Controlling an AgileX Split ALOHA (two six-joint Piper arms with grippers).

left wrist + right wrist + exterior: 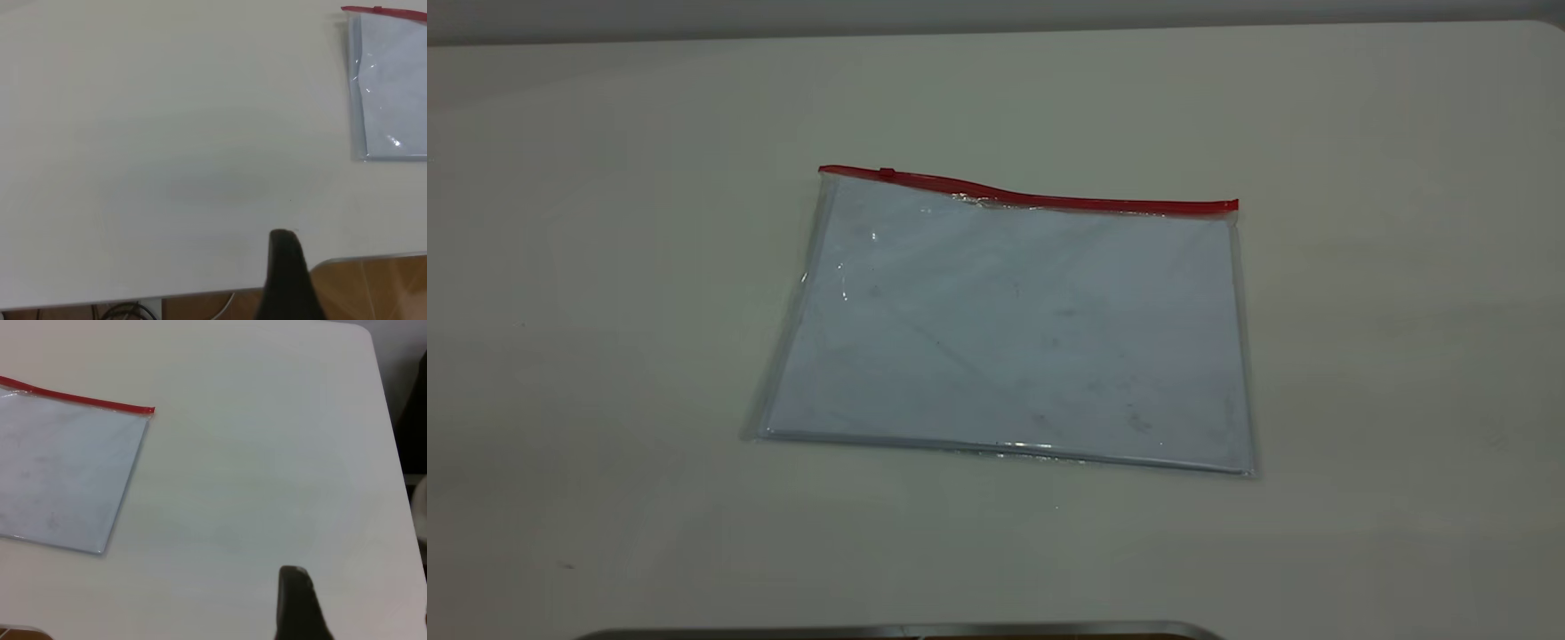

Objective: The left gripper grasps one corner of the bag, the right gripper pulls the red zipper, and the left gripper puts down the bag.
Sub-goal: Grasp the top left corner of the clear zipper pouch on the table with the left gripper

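My left gripper [288, 273] shows only one dark finger at the near table [605, 356] edge, so can't tell how wide my jaws stand; nothing in them. Same w/ the right gripper [299, 603]: one finger in view, gap unreadable, holding nothing. Both sit well apart from the bag [1014, 338], which lies flat mid-table. Its long axis runs left–right, w/ the red zipper [1040, 197] along the far edge. Slider tab [887, 172] sits near the left end. The left red corner [824, 171] is my grab target, on my left arm's side and at the far edge; I judge that a reach across the table.
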